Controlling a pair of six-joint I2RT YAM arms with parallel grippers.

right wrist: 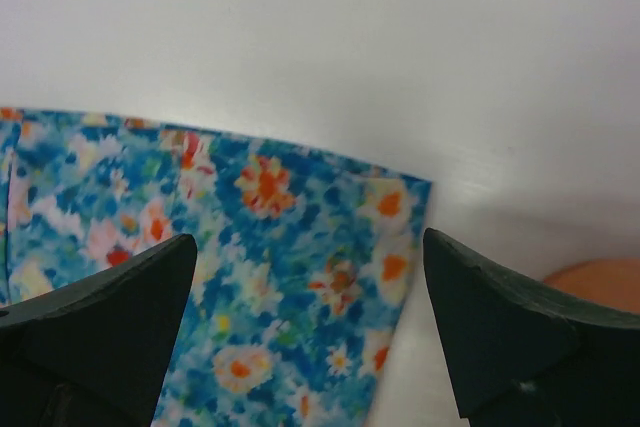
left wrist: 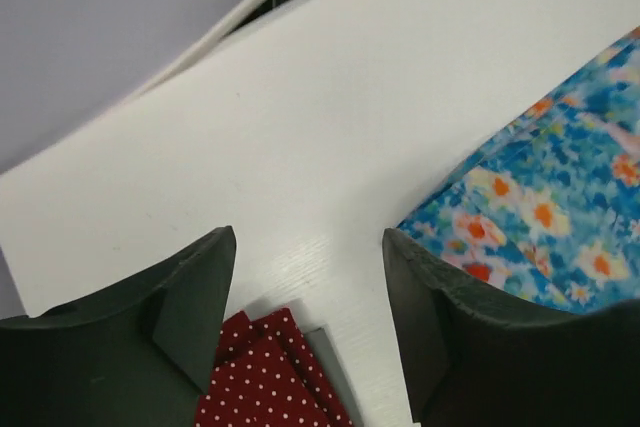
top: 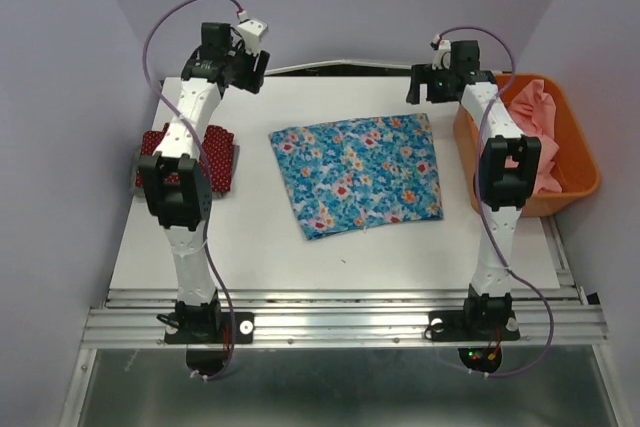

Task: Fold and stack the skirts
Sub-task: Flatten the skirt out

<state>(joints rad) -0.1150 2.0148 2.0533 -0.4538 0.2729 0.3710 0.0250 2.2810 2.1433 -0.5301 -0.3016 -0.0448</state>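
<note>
Orange plastic forms the only container, a bin [top: 578,142] standing at the right edge of the white table [top: 250,242], just beside the right arm. A crumpled pink cloth [top: 530,112] lies in it, bunched toward the far end and reaching up to the rim. The blue floral skirt [top: 360,172] lies outside the bin, spread out in a flat, roughly rectangular shape at the middle of the table. The dark red dotted skirt [top: 218,157] lies folded at the table's left edge, partly hidden under the left arm. In the left wrist view a thin grey edge [left wrist: 323,347] shows along it, too little to tell what it is. The left gripper [top: 248,69] hangs over the far left of the table with its jaws spread apart and nothing between them. The right gripper [top: 430,87] is likewise spread wide and empty, poised above the far right corner of the blue floral skirt, near the bin.
</note>
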